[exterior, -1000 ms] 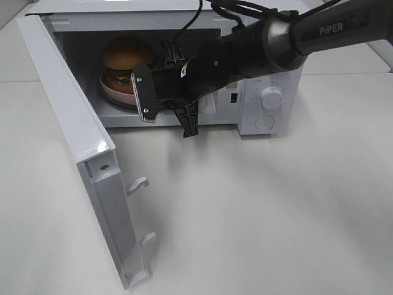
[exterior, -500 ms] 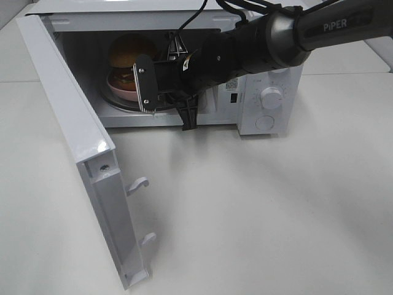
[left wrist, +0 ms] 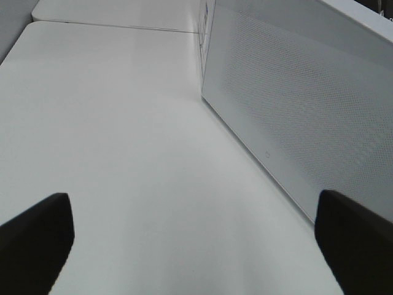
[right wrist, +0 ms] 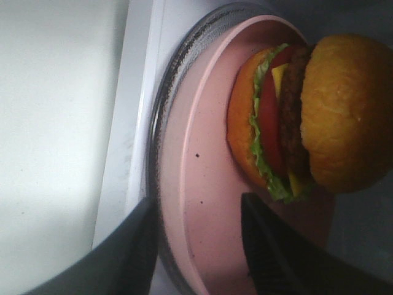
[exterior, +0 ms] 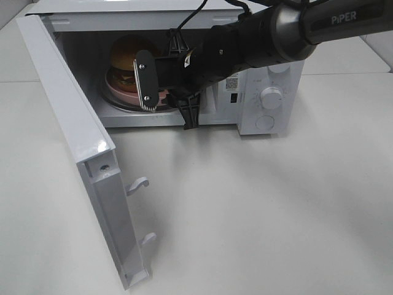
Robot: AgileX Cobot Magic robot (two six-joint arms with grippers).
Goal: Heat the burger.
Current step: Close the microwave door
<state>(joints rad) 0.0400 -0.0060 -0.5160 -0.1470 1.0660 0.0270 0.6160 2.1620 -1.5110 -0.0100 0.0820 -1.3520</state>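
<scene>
Bench [exterior: 276, 203]: plain white, matte.
Microwave [exterior: 269, 117]: white, at the rear of the bench, door [exterior: 67, 123] swung wide open.
Contents: pink plate [right wrist: 209, 184] on the glass turntable [right wrist: 158, 123], with the burger [right wrist: 307, 117] upright on the plate.
Right fingers [right wrist: 129, 252]: parted, one on either side of the plate's near rim, gripping nothing.
Left fingers [left wrist: 34, 236]: spread wide and empty, over the bench beside the door.

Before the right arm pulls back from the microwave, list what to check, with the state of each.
1. Burger sits on pink plate: ok.
2. Plate rests on turntable inside microwave: ok.
3. Right gripper free of plate rim, jaws apart either side: ok.
4. Door swung wide for the exit: ok.
5. Left gripper open, empty: ok.
6. Plate centred on turntable: cannot tell.
</scene>
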